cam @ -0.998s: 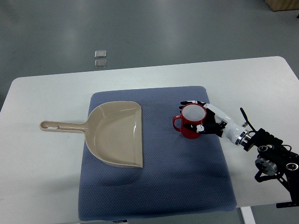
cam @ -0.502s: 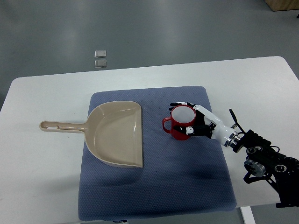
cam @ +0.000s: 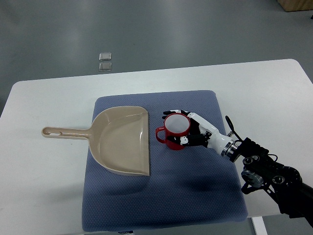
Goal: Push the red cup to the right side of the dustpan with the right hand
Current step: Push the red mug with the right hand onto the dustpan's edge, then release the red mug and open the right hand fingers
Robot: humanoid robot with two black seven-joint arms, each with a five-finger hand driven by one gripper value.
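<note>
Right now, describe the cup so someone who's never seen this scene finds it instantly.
On the white table lies a blue-grey mat; on the mat's left half sits a beige dustpan. Just right of the dustpan's open edge stands the red cup, upright, white inside, handle pointing at the dustpan. It is the only red object, and the right hand wraps around it.

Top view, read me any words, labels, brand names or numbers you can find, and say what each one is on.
None can be read: the red cup, the dustpan, the blue mat, the white table and the right hand show no print. The two small squares on the floor are too small to tell.
</note>
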